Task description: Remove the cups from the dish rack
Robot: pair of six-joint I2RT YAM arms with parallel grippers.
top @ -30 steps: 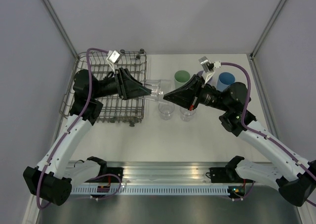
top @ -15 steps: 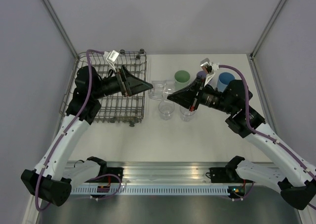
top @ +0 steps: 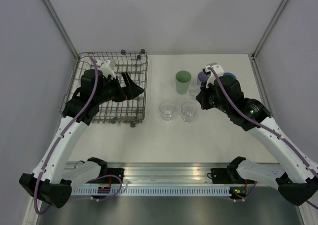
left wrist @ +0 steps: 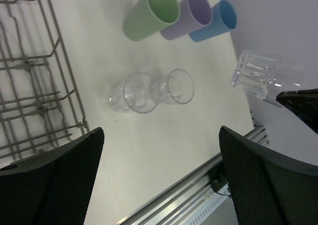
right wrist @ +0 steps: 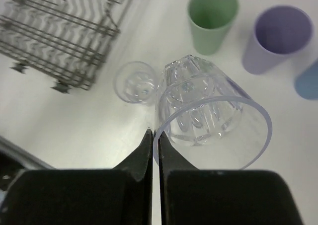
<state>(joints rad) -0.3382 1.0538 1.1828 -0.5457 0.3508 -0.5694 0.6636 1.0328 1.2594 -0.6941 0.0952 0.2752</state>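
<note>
My right gripper (right wrist: 155, 140) is shut on the rim of a clear cup (right wrist: 213, 111), which hangs tilted above the table. That held cup (left wrist: 263, 78) is near the green cup (top: 183, 81), the lavender cup (top: 202, 76) and the blue cup (top: 229, 76). Two more clear cups (top: 167, 110) (top: 189, 111) stand upright in front of them. My left gripper (top: 134, 88) is open and empty over the right part of the dish rack (top: 79, 81). In the left wrist view its fingers (left wrist: 54, 175) frame the two upright clear cups beside the rack (left wrist: 35, 86).
Grey walls close in the table on the left, right and back. A metal rail (top: 164, 178) with both arm bases runs along the near edge. The rack (right wrist: 64, 31) fills the back left corner.
The left gripper opened, let go of the clear cup and drew back over the rack. The right gripper, shut on that cup, carried it right towards the coloured cups.
</note>
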